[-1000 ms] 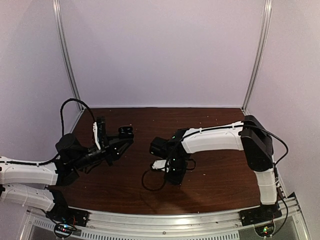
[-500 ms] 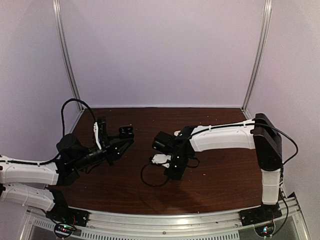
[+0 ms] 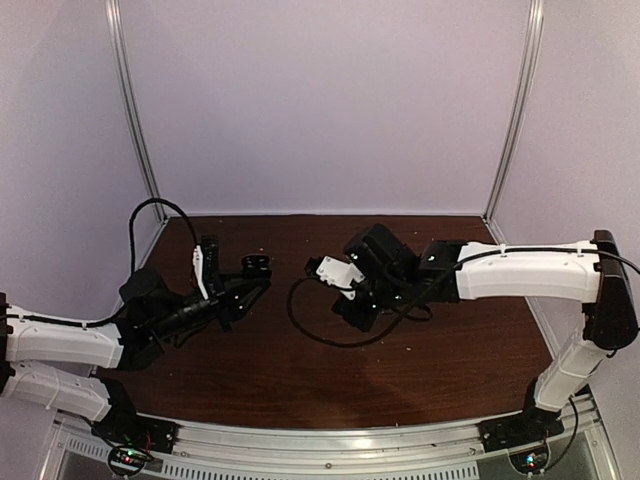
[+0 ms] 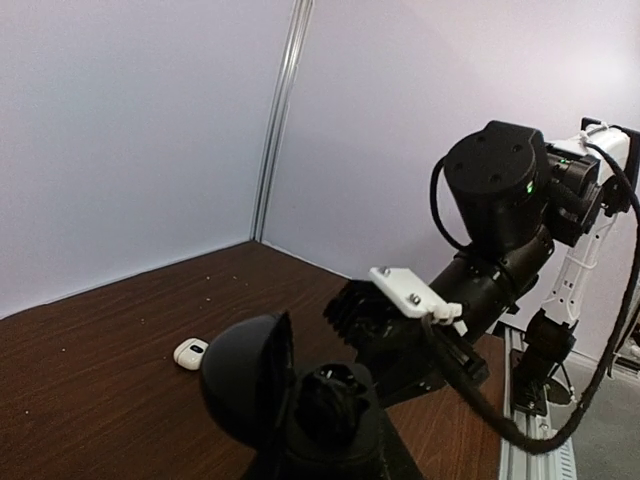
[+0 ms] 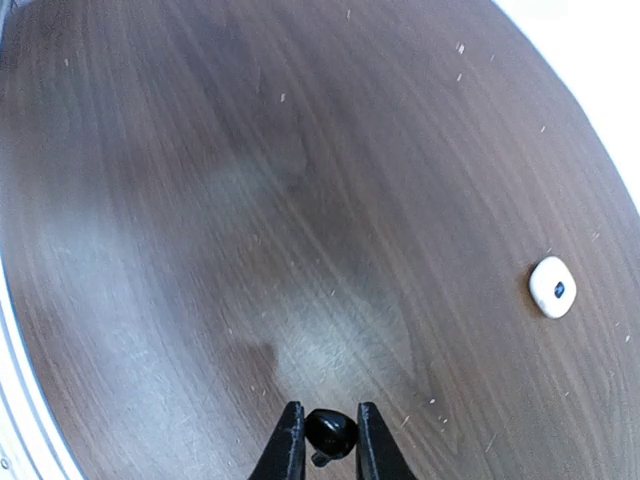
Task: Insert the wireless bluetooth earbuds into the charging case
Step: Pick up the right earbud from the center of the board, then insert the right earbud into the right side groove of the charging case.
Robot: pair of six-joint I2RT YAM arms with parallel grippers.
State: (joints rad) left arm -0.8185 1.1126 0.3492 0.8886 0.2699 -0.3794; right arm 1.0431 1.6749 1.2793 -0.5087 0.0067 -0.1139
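My right gripper (image 5: 330, 440) is shut on a small glossy black earbud (image 5: 332, 432) and holds it above the brown table. In the top view the right gripper (image 3: 352, 312) hangs just right of my left gripper (image 3: 245, 280). The left gripper is shut on the black charging case (image 3: 252, 266). In the left wrist view this case (image 4: 335, 405) is open, its round lid (image 4: 245, 375) swung up to the left, and the right gripper (image 4: 400, 340) is close behind it. I cannot tell what lies in its dark wells. No white earbuds show.
A small closed white case (image 4: 190, 353) lies on the table (image 3: 300, 380) beyond the black case. It also shows in the right wrist view (image 5: 551, 287). The right arm's black cable (image 3: 310, 325) loops below its wrist. Metal posts stand at the back corners.
My right arm has risen and turned its gripper toward the left gripper, with the black earbud in it. The left arm with the case has barely moved.
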